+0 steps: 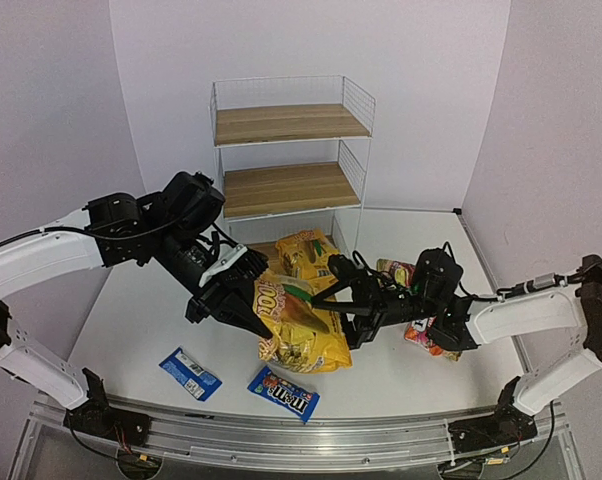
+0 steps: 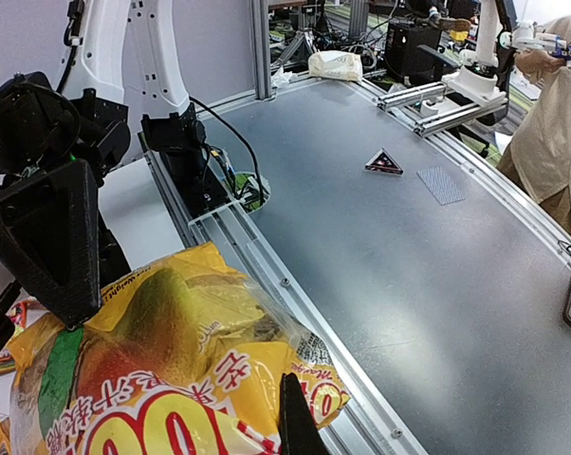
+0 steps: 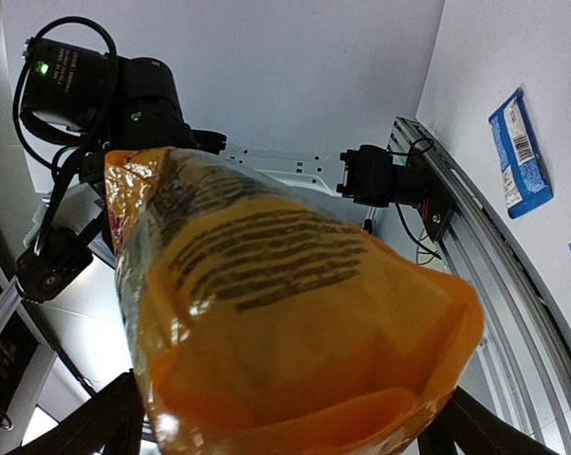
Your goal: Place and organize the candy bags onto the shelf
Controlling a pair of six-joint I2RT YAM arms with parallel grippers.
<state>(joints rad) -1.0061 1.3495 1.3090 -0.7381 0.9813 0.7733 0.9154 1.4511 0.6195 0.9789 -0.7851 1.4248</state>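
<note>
The left hand (image 1: 249,312) is clamped on one edge of the large yellow candy bag (image 1: 301,335) above mid-bench (image 1: 151,300), its length reaching into the wide-spread right hand (image 1: 336,310), the shelf (image 1: 281,190) well beyond at the far edge.

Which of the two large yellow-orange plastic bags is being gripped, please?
The nearer yellow-orange plastic bag, pinched by the left arm's fingers; the other yellow-orange bag lies free by the white wire shelf.
</note>
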